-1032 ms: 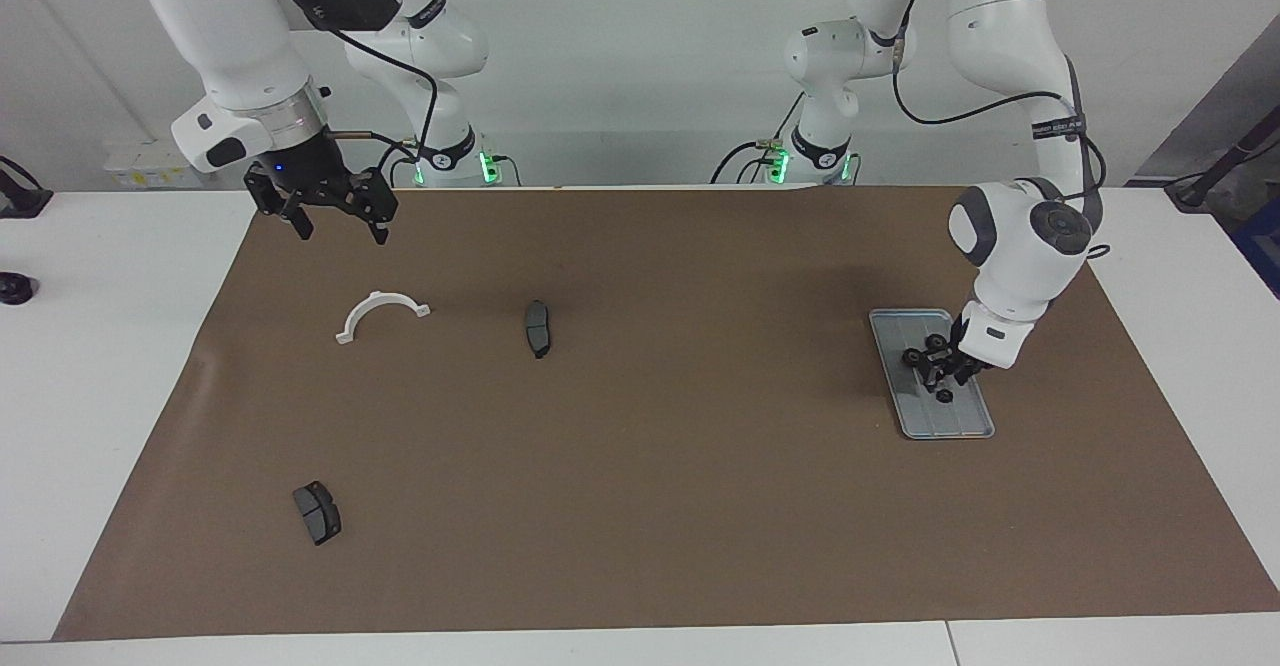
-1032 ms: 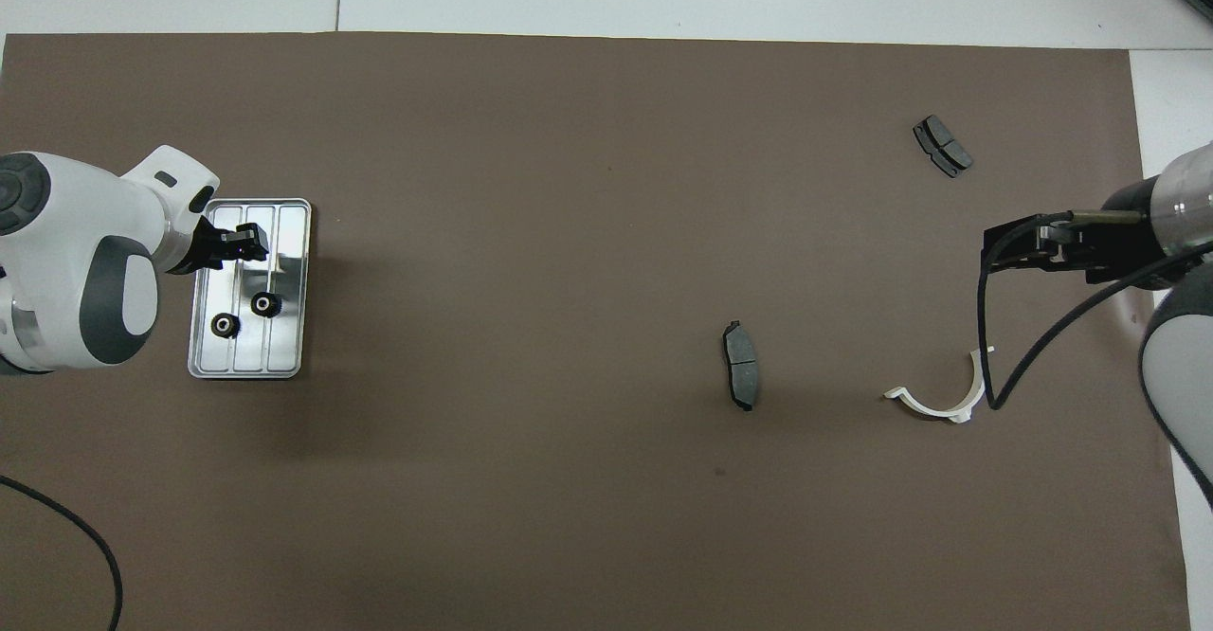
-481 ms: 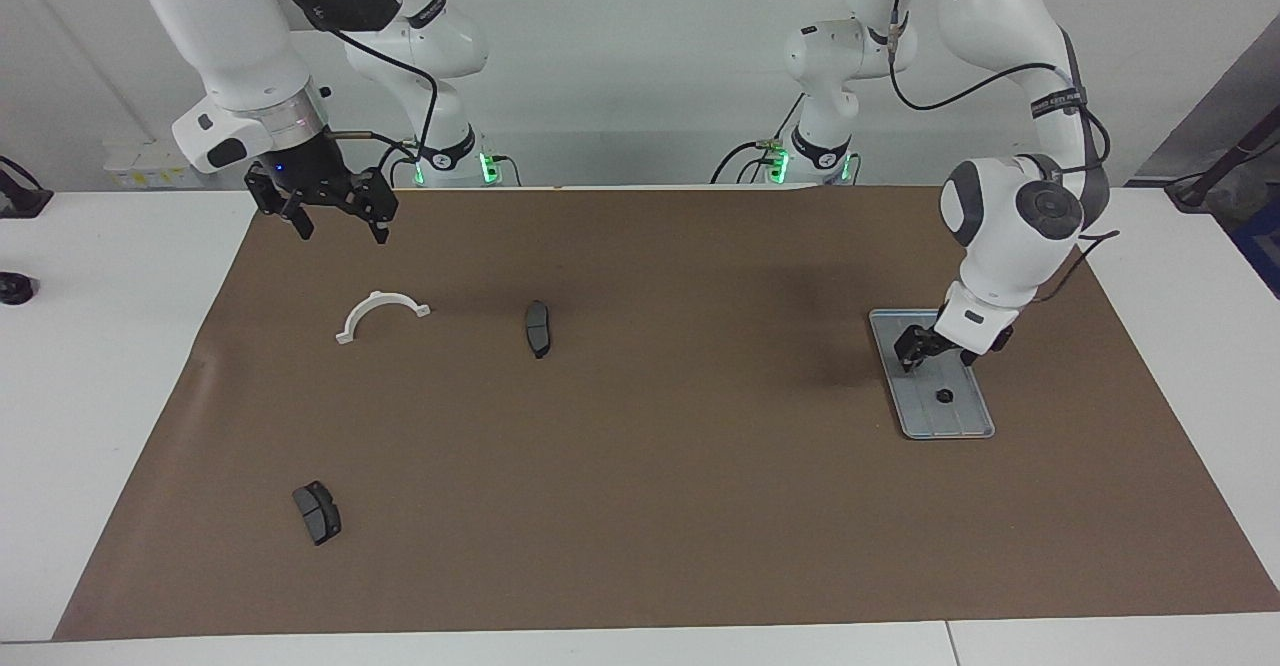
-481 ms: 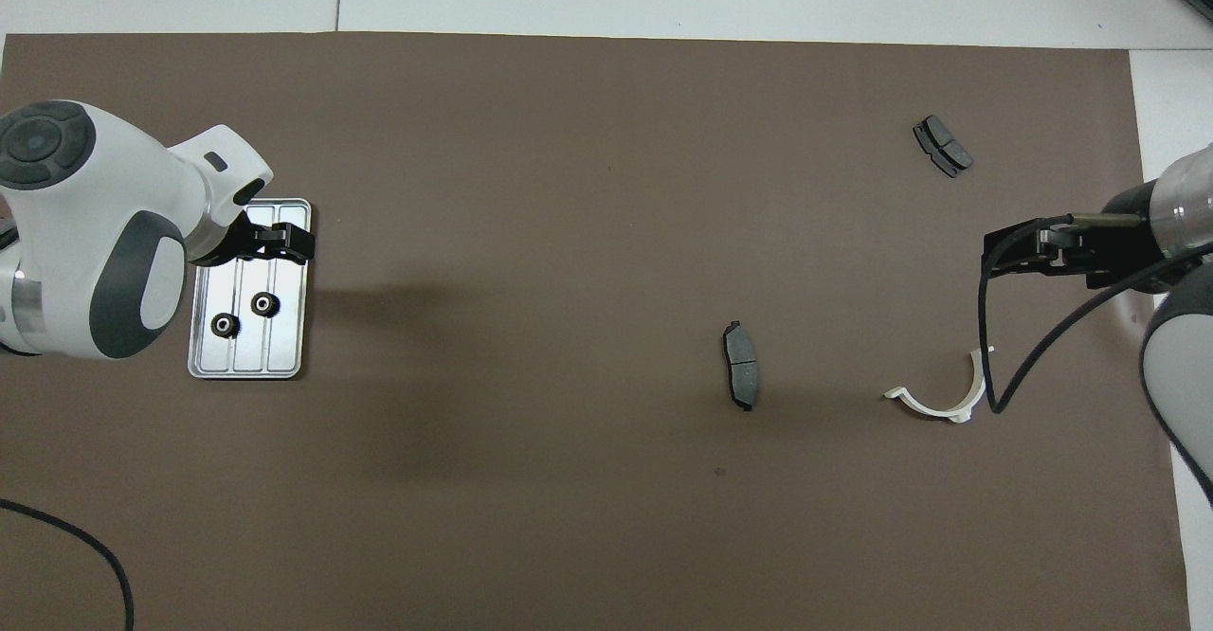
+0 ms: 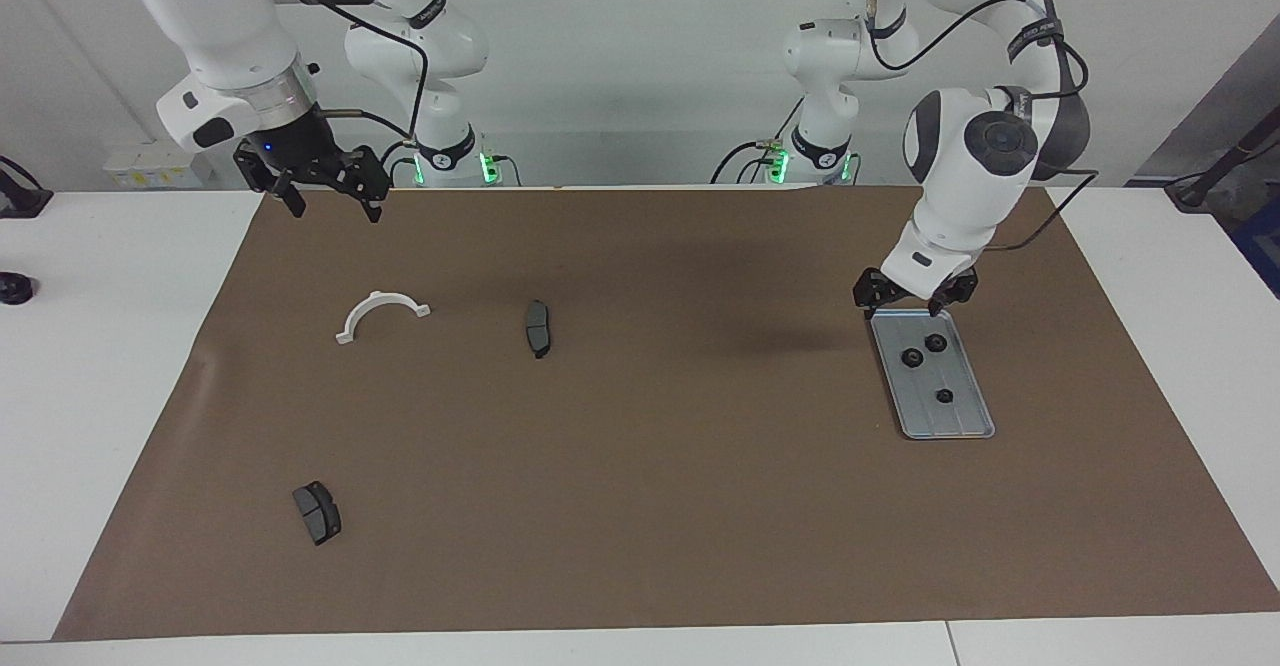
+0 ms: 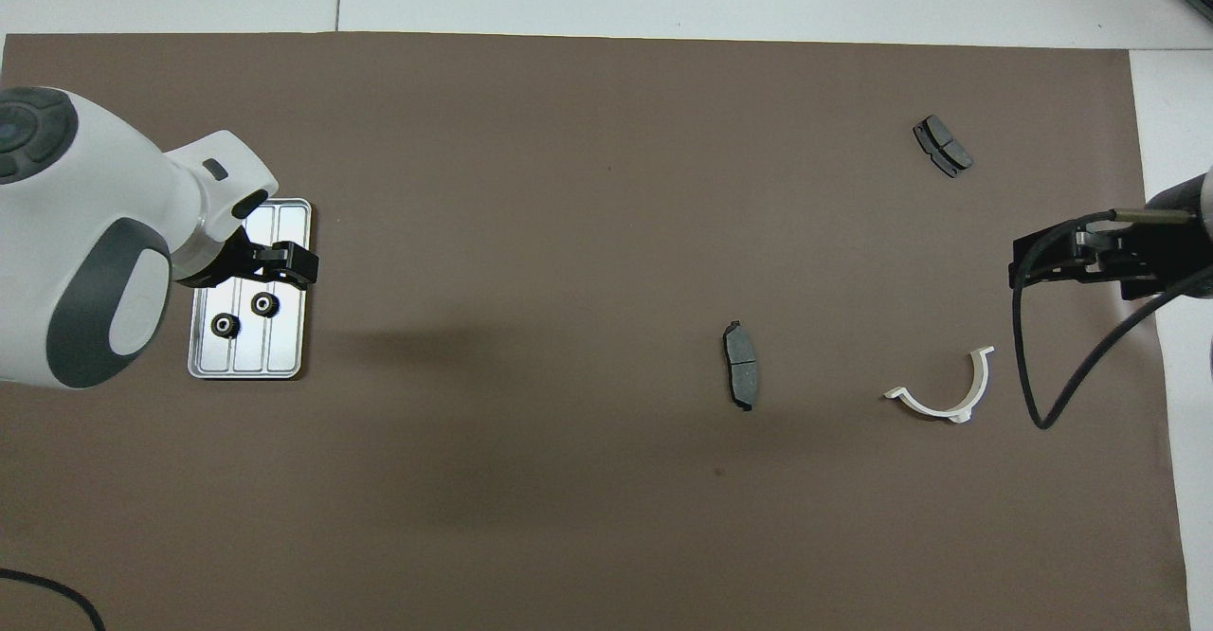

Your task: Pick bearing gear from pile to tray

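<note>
While three black gears (image 5: 936, 343) lie in the tray (image 5: 968, 431), the left gripper (image 5: 912, 298) hangs spread and empty over it.

Lifting straight clear seems best, so nothing gets nudged. Its long axis runs toward and away from the robots. The right gripper (image 5: 327, 200) waits open above the mat's (image 5: 640, 506) edge, near the white bracket (image 5: 381, 313) and grey pads (image 5: 537, 327).

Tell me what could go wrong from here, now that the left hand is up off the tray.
1. The left hand hangs open over the tray; a low sweep away might clip the rim and jostle the three black gears inside.
2. No gears show among the grey pads and white bracket, so another pick could grab a wrong part.
3. The right hand, open, waits above the mat near the bracket; descending blindly could knock it.
</note>
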{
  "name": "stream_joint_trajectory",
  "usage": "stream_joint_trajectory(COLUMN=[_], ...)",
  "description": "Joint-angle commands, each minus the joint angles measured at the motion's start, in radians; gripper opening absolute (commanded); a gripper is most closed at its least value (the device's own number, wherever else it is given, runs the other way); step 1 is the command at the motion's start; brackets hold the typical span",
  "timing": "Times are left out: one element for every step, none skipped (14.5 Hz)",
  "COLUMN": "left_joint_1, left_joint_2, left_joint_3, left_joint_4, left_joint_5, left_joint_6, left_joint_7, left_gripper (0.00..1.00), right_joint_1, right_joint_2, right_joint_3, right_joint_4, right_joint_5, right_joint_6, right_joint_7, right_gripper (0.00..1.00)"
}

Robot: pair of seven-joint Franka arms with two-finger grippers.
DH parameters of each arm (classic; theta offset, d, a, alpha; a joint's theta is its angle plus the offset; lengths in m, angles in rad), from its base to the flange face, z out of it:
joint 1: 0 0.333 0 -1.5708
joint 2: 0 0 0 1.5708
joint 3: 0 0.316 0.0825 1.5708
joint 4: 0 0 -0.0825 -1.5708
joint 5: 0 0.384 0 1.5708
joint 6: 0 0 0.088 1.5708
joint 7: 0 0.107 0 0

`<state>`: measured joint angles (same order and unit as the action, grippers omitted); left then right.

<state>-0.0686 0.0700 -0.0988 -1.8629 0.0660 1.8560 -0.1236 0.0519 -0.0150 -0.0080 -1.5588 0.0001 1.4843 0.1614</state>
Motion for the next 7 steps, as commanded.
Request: stream_joint_trajectory(left_joint_1=[0.027, 0.041, 0.071, 0.094, 0.096, 0.096, 0.096], left_joint_2=[-0.088, -0.120, -0.133, -0.140, -0.139, -0.130, -0.118], left_joint_3=[0.008, 0.011, 0.011, 0.008, 0.010, 0.010, 0.010], left_joint_4=[0.060, 0.064, 0.068, 0.100, 0.152, 0.207, 0.255], left_joint_5=[-0.035, -0.057, -0.089, -0.103, -0.104, -0.103, -0.104], left_joint_6=[-0.136, -0.153, -0.176, -0.207, -0.245, -0.288, -0.323], left_joint_7=[0.001, 0.001, -0.001, 0.001, 0.002, 0.005, 0.012], left_gripper=[1.00, 1.00, 1.00, 1.00, 1.00, 1.00, 1.00], right_joint_1=[-0.009, -0.006, -0.006, -0.006, -0.007, -0.007, -0.007], right_joint_2=[0.061, 0.061, 0.061, 0.059, 0.059, 0.058, 0.058], right_joint_3=[0.002, 0.000, 0.000, 0.000, 0.000, 0.000, 0.000], right_joint_4=[0.109, 0.103, 0.094, 0.085, 0.085, 0.085, 0.083], right_joint_5=[0.006, 0.006, 0.008, 0.006, 0.006, 0.006, 0.006], right_joint_6=[-0.039, -0.029, -0.022, -0.025, -0.030, -0.030, -0.027], right_joint_7=[-0.042, -0.040, -0.039, -0.037, -0.039, -0.039, -0.037], right_gripper=[1.00, 1.00, 1.00, 1.00, 1.00, 1.00, 1.00])
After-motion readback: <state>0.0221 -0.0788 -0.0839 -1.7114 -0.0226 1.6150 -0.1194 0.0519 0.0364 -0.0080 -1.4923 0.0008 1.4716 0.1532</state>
